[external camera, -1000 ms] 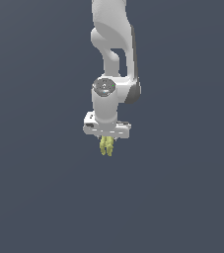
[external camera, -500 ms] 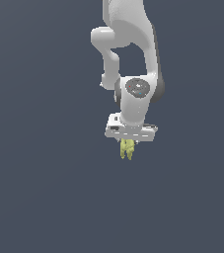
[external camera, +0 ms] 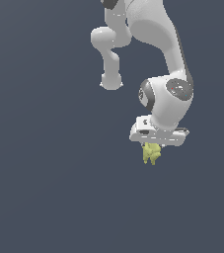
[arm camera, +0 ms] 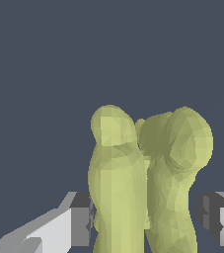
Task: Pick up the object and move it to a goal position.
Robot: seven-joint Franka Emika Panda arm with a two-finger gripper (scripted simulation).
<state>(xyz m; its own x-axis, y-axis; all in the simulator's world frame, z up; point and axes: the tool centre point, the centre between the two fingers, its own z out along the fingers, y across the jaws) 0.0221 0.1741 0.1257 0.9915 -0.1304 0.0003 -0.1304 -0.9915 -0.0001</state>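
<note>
The object (external camera: pixel 151 153) is a small yellow-green lumpy bunch of pods. It hangs below the white gripper (external camera: pixel 152 148) in the exterior view, right of the middle. The gripper is shut on the object and holds it up against the plain dark background. In the wrist view the object (arm camera: pixel 143 178) stands upright between the two fingers (arm camera: pixel 79 220), and its lower end is cut off by the frame edge. The gripper (arm camera: pixel 145 222) has the object's lower part between its pads.
The white arm (external camera: pixel 163 59) comes down from the top of the exterior view. Only a plain dark grey-blue background (external camera: pixel 44 173) shows around it; no goal marker or other object is in view.
The arm has moved toward the exterior view's right with the object still in the gripper. The wrist has turned somewhat.
</note>
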